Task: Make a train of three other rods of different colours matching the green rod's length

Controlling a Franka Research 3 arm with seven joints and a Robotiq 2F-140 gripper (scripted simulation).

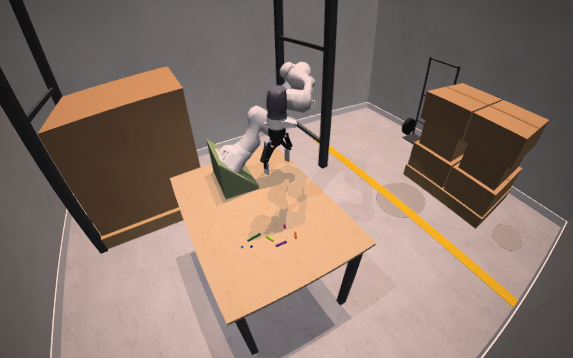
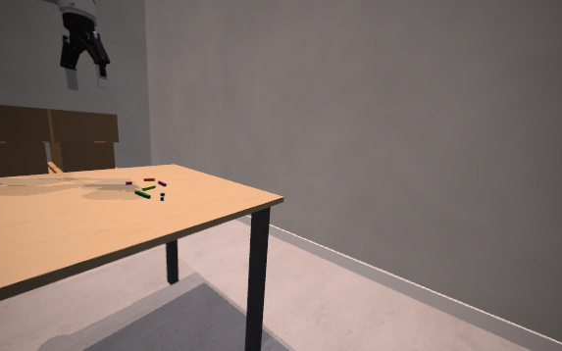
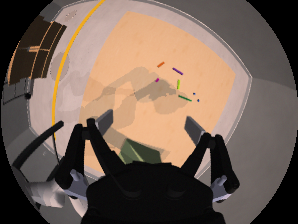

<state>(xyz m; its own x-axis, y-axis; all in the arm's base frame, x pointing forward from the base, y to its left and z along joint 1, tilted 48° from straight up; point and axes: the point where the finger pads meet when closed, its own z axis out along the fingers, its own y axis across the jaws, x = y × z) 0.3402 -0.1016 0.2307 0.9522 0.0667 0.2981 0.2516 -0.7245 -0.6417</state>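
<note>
The green rod (image 1: pixel 254 237) (image 2: pixel 142 194) (image 3: pixel 185 98) lay flat on the table (image 1: pixel 208 220) (image 2: pixel 67 221) (image 3: pixel 125 40), apart from any train. Near it sat the lime rod (image 1: pixel 269 238) (image 2: pixel 149 187) (image 3: pixel 178 84) and two blue rods; farther from it, beyond the lime one, were the purple rod (image 1: pixel 281 244) (image 2: pixel 162 183) (image 3: pixel 177 71), magenta rod (image 1: pixel 284 226) (image 2: pixel 128 183) (image 3: pixel 157 80) and orange rod (image 1: pixel 295 235) (image 2: pixel 149 179) (image 3: pixel 160 64). High above the green rod's table, my pincer (image 1: pixel 276 162) (image 2: pixel 86 82) (image 3: pixel 149 119) hung wide open, gripping nothing.
</note>
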